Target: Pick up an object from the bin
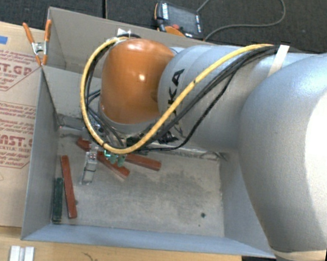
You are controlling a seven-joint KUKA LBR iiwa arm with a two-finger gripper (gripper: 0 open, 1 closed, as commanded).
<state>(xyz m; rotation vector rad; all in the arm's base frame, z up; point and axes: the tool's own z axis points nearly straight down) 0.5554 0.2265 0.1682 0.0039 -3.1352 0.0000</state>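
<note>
My gripper hangs below the wrist over the bin's back left part, just above the floor. Right beside it several reddish-brown flat sticks lie crossed: one long one points right, a shorter one lies under the wrist, and another pokes out to the left. The wrist hides where these sticks meet. I see nothing held by the gripper.
Along the bin's left wall lie a reddish-brown stick and a dark green stick, side by side, reaching the front left corner. The arm covers the bin's back and right side.
</note>
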